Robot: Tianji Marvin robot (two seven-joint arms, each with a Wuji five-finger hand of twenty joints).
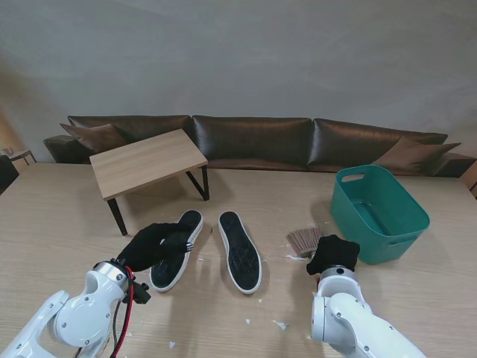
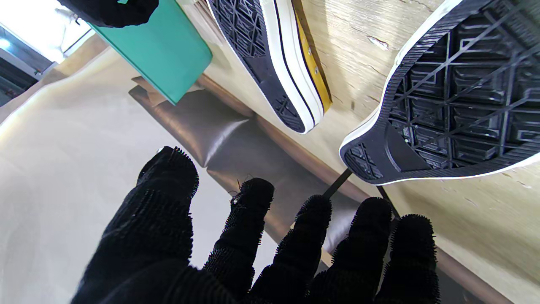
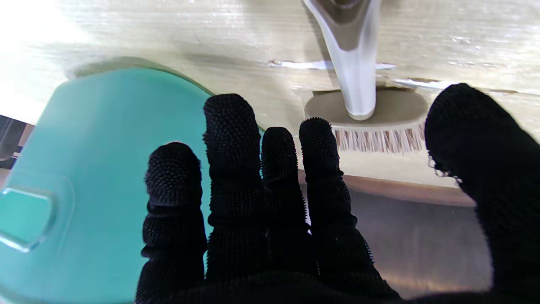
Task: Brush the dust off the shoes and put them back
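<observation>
Two black-soled shoes with white rims lie sole up side by side on the table, the left shoe (image 1: 179, 252) (image 2: 455, 105) and the right shoe (image 1: 240, 252) (image 2: 270, 50). My left hand (image 1: 153, 245) (image 2: 270, 245), in a black glove, hovers over the left shoe's outer edge with its fingers spread, holding nothing. A brush (image 1: 304, 240) (image 3: 367, 109) with pale bristles lies to the right of the shoes, its handle (image 3: 352, 46) pointing toward me. Just over that handle is my right hand (image 1: 333, 253) (image 3: 261, 202), fingers apart and empty.
A teal plastic basket (image 1: 381, 212) (image 3: 97, 169) stands right of the brush, close to my right hand. A small low wooden table (image 1: 147, 160) stands behind the shoes on the left. White scraps (image 1: 279, 324) dot the table top nearer to me. A dark sofa (image 1: 253, 140) runs along the back.
</observation>
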